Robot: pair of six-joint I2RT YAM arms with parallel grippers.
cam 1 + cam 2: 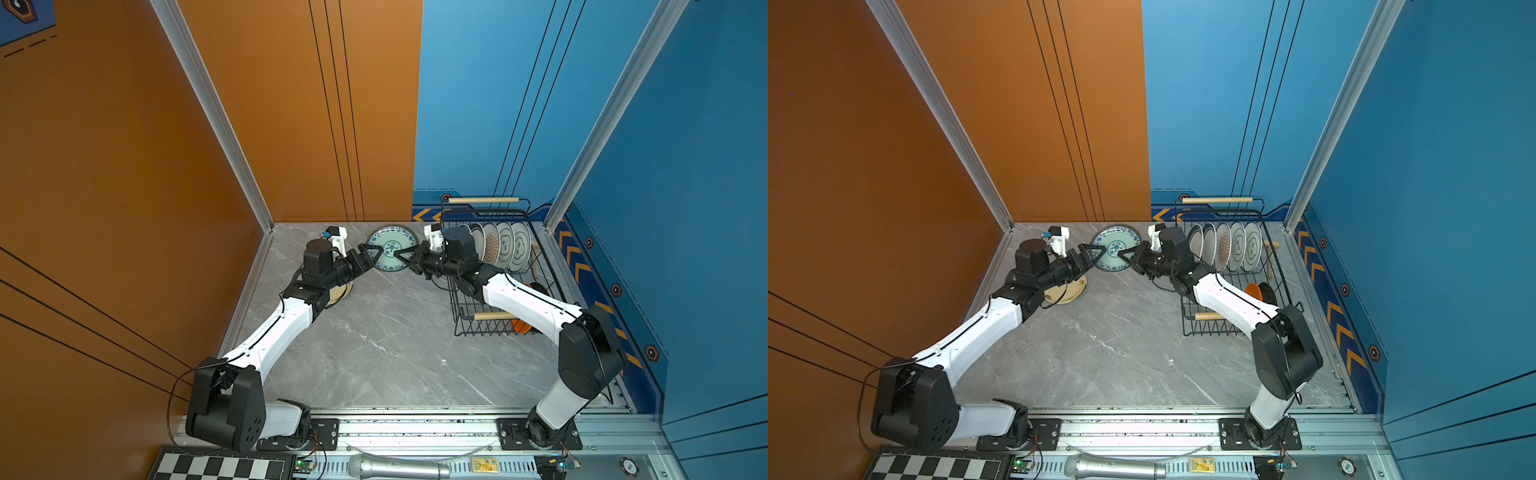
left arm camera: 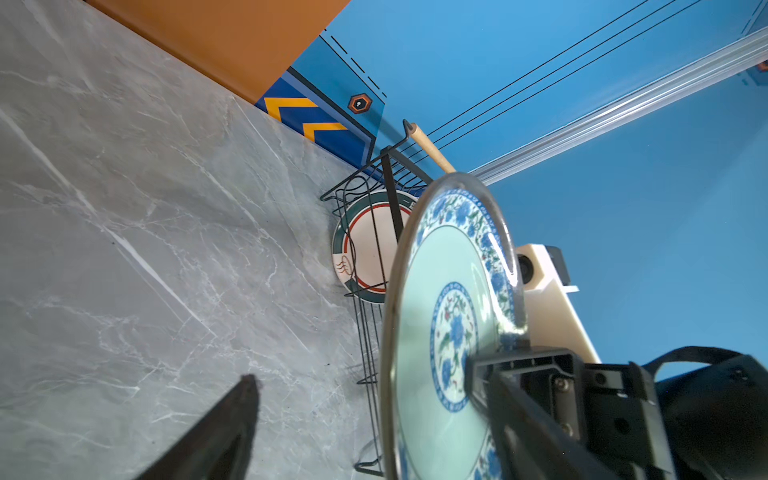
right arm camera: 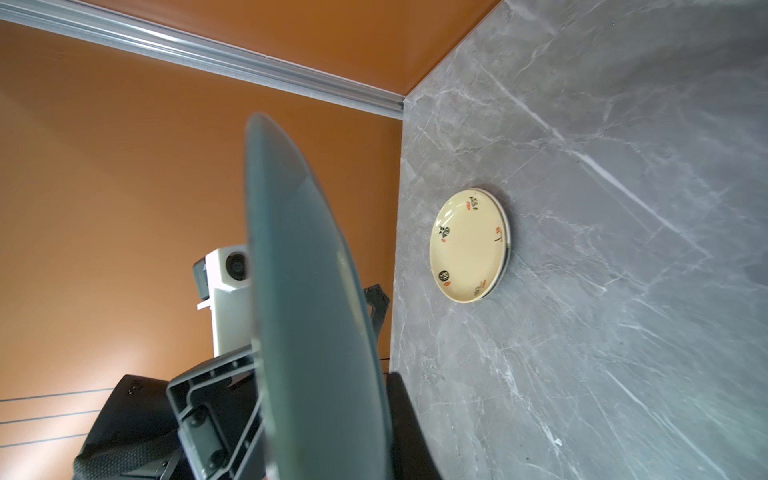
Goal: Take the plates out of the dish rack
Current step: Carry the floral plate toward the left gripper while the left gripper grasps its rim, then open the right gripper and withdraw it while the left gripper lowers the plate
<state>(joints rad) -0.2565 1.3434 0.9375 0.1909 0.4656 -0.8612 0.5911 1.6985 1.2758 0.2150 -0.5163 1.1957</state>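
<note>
Right pincer (image 1: 400,254) clamps the blue-patterned plate (image 1: 388,240); left pincer (image 1: 376,257) straddles it, jaws apart

Tabletop (image 1: 374,353) centre open; dish rack (image 1: 490,328) walls right; cream plate (image 1: 1074,291) left; patterned plate (image 1: 390,237) upright at back.

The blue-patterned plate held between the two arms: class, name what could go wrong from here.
1. The right pincer alone clamps the blue plate by its rim, upright above the table; the left pincer stands open at the opposite rim. Releasing before it closes could drop the plate.
2. A cream plate lies flat beneath the left arm; a falling plate or a low swing might strike it.
</note>
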